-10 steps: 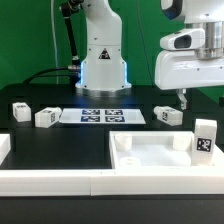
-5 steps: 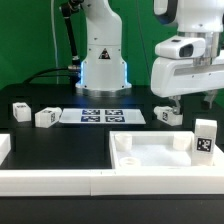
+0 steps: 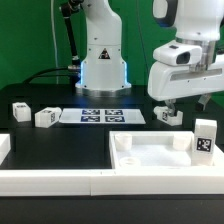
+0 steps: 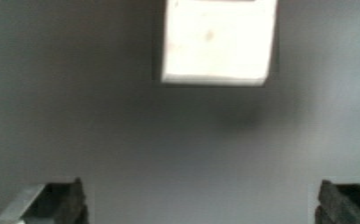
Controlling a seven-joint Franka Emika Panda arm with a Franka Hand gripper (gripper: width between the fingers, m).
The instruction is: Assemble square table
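My gripper [image 3: 168,103] hangs with its jaws spread wide and nothing between them. In the wrist view both fingers [image 4: 52,204] stand at the edges of the picture, with only bare dark table [image 4: 177,140] in the gap. A second ago my hand was further to the exterior view's right, with one finger hanging clear over the table. Since then it has slid toward the exterior view's left and dropped a little, while the jaws have stayed just as wide.

Right under the gripper lies a leg [image 3: 167,115], a short white block with a tag, flat on the table. The wrist view shows it [image 4: 216,42] as a pale blur well apart from my fingers, not between them. I think I am above it and not touching, though my fingertips are hard to pick out against the dark background.

Nearer the camera sits the table top [image 3: 150,137]. A second leg [image 3: 205,137] stands upright on its corner at the exterior view's right. Two more legs [image 3: 45,117] lie far off to the exterior view's left. Between those and my hand lies the marker board [image 3: 102,115], with the arm's base [image 3: 103,68] behind it. None of these has moved.
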